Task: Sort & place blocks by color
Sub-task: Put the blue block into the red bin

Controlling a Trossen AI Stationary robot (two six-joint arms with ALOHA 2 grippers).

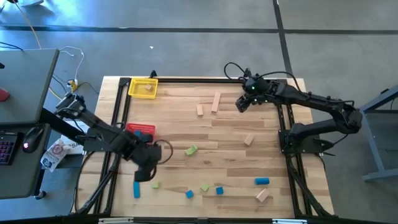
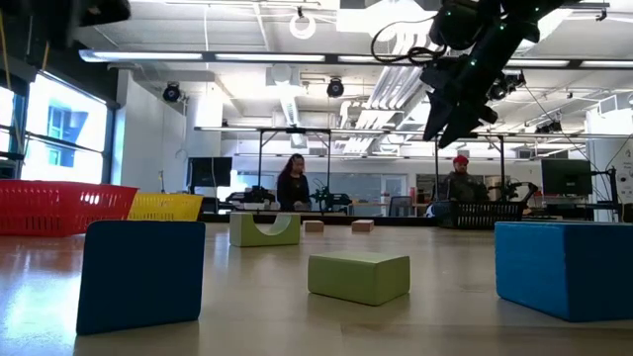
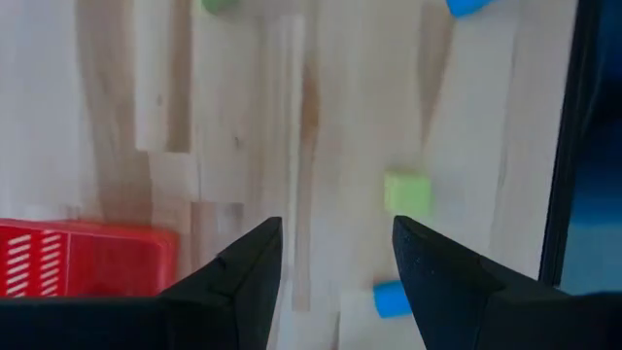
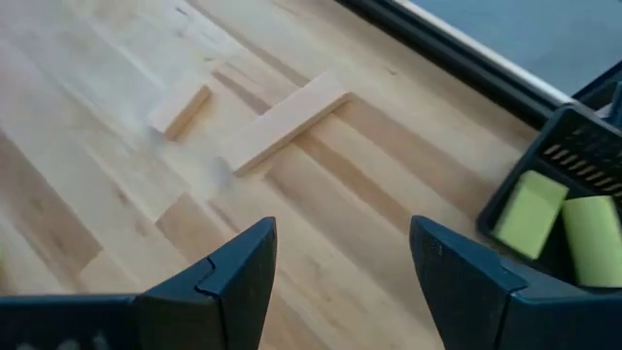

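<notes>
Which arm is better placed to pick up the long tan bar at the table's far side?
Right: the right gripper hangs open beside the tan bar. The left gripper is at the near-left.

arms: two, black, jointed | cables: black loops at wrists | fingers (image 4: 243, 282): dark, broad, tapered

Loose on the table: four blue blocks (image 1: 262, 181), three green blocks (image 1: 191, 150), four tan blocks (image 1: 216, 102). Just ahead of the left gripper (image 3: 335, 253) jaws, one green and one blue of these. Close beside the right gripper (image 4: 340, 262) jaws, two more green pieces (image 4: 530, 214) in the black bin (image 4: 583, 136). One tan piece (image 1: 148, 89) in the yellow bin (image 1: 134, 82). Perhaps one blue piece (image 1: 142, 132) in the red bin (image 1: 130, 127), hard to tell. Three bins, two arms, two people (image 2: 295, 183) beyond.
</notes>
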